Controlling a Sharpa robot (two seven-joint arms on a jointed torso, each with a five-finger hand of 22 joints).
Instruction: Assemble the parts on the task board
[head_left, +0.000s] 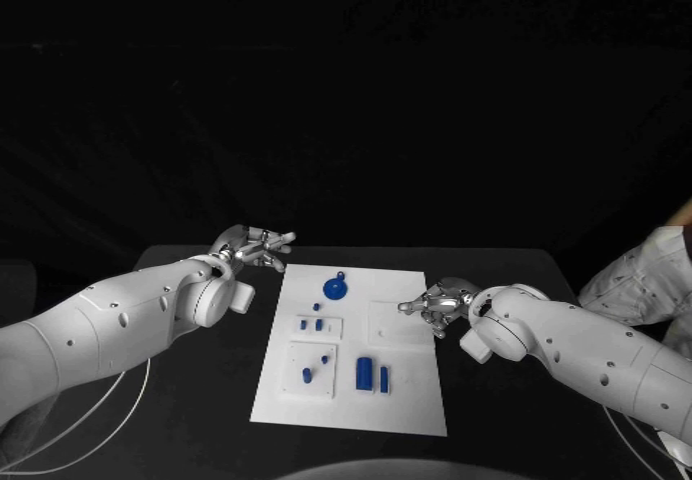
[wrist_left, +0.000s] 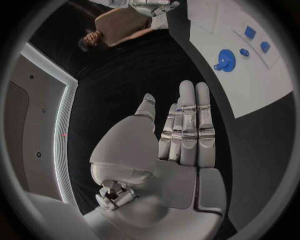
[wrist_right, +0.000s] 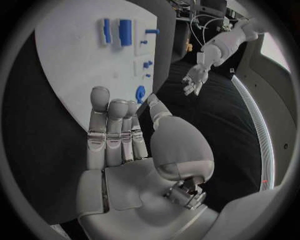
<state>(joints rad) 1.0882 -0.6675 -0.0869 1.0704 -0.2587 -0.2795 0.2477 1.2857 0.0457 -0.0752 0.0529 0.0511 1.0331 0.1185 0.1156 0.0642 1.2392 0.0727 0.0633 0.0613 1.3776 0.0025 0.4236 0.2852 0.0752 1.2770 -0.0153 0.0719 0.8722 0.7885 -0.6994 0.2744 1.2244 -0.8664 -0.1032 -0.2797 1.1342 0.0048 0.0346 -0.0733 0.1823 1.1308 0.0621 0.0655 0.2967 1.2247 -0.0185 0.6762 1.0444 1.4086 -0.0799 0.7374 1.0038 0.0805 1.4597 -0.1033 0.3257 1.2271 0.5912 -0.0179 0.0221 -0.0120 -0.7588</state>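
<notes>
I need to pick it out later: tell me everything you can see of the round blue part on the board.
The round blue part is a flat disc with a small loop or tab on its edge, plastic by its look. It lies flat on the far half of the white task board, apart from the other blue pieces. Neither hand touches it.

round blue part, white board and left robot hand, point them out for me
round blue part (head_left: 335, 290), head view, middle of its disc
white board (head_left: 411, 400), head view, bare near corner
left robot hand (wrist_left: 182, 131), left wrist view, middle of its straight fingers
</notes>
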